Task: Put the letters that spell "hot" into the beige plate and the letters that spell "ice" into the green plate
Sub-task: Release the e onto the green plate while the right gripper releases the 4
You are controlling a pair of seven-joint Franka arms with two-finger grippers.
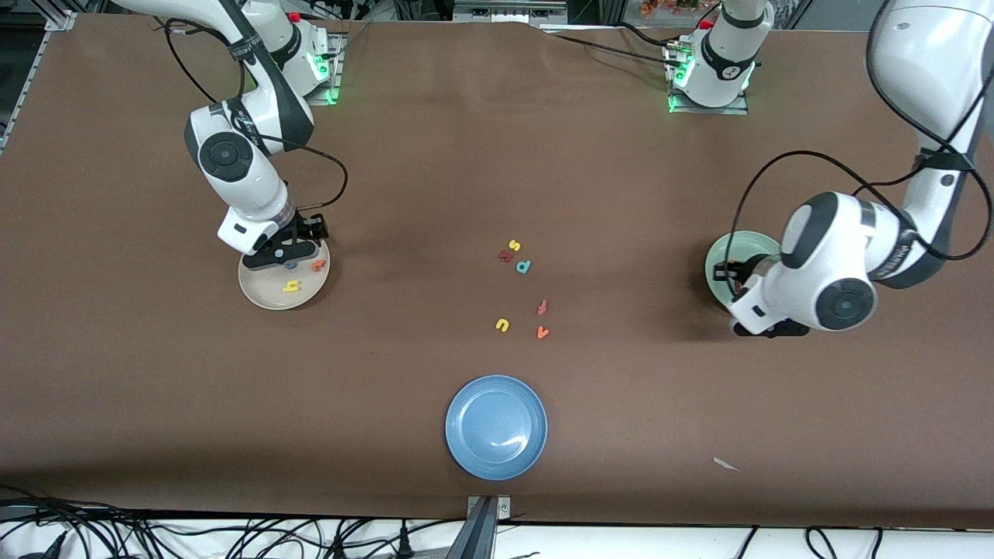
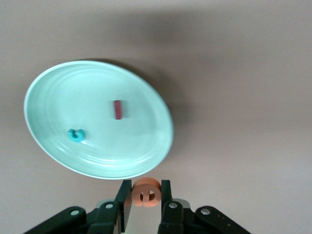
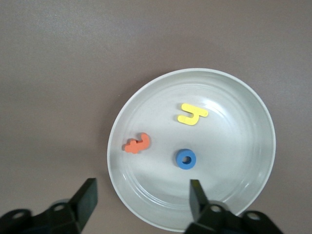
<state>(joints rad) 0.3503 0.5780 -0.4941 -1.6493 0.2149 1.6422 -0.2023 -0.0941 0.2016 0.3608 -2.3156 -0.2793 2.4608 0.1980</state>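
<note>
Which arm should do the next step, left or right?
Left. Its gripper holds the e beside the green plate, where c and i lie. Right gripper is open over the full beige plate.

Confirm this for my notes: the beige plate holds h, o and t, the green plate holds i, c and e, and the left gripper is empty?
Not quite. The green plate holds only the i and c; the left wrist view shows the left gripper shut on the orange e. The beige plate part is right.
</note>
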